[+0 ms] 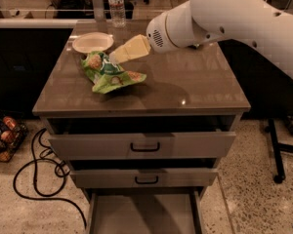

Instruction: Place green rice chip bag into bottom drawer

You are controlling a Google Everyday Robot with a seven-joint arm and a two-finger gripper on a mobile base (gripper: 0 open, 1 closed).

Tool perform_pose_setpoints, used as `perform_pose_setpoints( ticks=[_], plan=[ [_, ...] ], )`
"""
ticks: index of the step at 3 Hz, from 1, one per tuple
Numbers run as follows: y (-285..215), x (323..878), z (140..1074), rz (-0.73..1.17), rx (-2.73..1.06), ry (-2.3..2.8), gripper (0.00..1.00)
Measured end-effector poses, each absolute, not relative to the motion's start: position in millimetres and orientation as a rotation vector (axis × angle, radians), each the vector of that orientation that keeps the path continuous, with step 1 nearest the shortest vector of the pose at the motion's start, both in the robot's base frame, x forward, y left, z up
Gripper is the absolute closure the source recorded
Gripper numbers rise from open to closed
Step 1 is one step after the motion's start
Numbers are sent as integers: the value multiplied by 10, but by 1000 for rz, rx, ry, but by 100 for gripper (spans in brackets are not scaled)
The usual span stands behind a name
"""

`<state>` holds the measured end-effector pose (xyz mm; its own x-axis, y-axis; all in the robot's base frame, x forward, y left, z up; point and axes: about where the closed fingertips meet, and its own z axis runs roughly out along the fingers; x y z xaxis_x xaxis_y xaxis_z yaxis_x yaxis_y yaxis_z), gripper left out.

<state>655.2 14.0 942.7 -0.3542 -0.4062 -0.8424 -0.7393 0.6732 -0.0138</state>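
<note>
The green rice chip bag (110, 73) lies crumpled on the brown cabinet top (185, 82), left of centre. It is bright lime green with pictures of tan rice cakes. My gripper (117, 57) has pale yellow fingers and hangs just above the bag's far edge, reaching in from the right on the white arm (224, 18). It holds nothing that I can see. The bottom drawer (141, 213) is pulled open below, and its flat grey floor is bare.
A white bowl (93, 42) and a water bottle (117, 4) stand at the back left of the top. Two shallower drawers with black handles (145, 147) stand slightly open. Black cables (36, 177) and a basket (1, 139) lie on the floor at left.
</note>
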Motion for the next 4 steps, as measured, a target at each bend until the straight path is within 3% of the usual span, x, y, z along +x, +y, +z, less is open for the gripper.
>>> perform_pose_setpoints(
  ticks=[4],
  plan=[
    [809, 7080, 8868, 472, -847, 2097, 0]
  ],
)
